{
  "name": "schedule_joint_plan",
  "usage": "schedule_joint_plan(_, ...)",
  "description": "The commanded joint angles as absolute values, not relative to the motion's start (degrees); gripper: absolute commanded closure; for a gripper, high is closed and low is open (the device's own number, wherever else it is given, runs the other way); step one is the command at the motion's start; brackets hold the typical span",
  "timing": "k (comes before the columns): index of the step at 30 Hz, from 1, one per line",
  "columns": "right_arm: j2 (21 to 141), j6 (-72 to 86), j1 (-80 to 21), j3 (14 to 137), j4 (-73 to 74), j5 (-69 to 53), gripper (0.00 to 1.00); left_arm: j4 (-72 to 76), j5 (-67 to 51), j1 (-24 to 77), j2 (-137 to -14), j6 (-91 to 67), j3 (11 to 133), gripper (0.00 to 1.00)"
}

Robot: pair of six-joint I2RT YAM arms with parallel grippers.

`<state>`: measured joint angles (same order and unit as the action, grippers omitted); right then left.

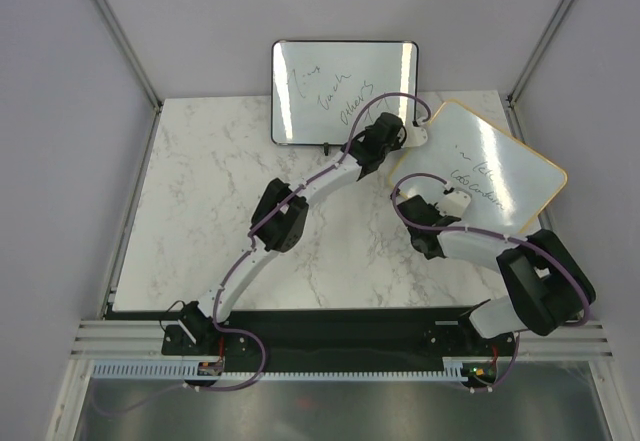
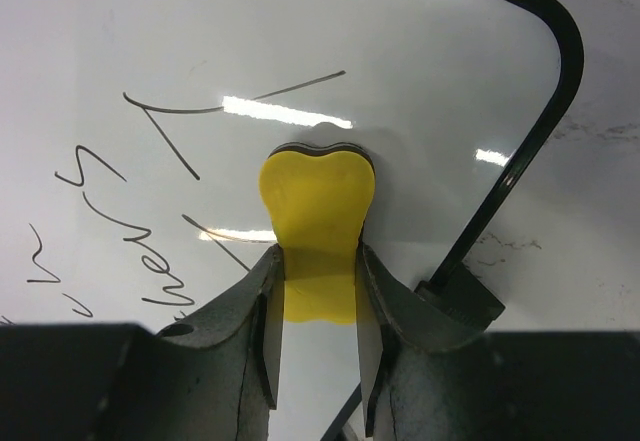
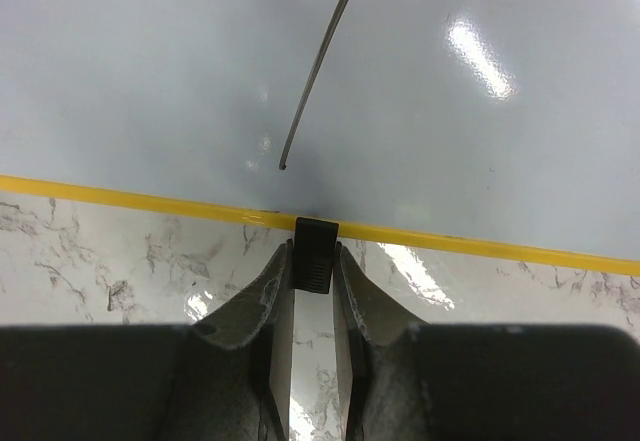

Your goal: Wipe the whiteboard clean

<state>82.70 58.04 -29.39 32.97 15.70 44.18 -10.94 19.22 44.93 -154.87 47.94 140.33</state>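
Taking the black-framed whiteboard [image 1: 340, 61] as the marker, the left fingers [image 2: 258, 291] hung over its near right corner. They were open only as wide as the yellow heart-shaped eraser [image 2: 318, 201] pinched between them. Whether the pad touched the surface could not be told.

Right of that board and nearer the arms, the right fingers [image 3: 272, 276] were almost closed on a small black foot [image 3: 315, 251] at the edge of the tan-framed whiteboard [image 1: 500, 161]. This board, not the one to be wiped, lay askew on the tabletop [image 1: 230, 181], just right of the black-framed one and a little nearer, its far corner close by the eraser.

The eraser seemed poised over the correct board. Done well, the step probably called for keeping it over the black-framed surface, laying the pad flat and sweeping it across every stroke. Meanwhile the right fingers could pin the foot so the other board did not slide.

Counted: two whiteboards, one eraser, two arms. The black-framed board bore four lines of writing, and two showed on the tan-framed one.
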Motion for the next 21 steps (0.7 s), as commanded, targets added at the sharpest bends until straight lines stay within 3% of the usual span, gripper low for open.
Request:
schedule_joint_plan(1, 84.9, 57.0, -30.8, 33.2, 17.6, 37.4, 0.99, -11.1, 20.0, 44.6, -148.4, 46.7, 138.8, 0.98)
schedule_joint_plan(21, 85.2, 56.9, -30.8, 33.5, 18.0, 37.2, 0.70, -12.0, 19.8, 44.5, -147.7, 46.0, 136.5, 0.98)
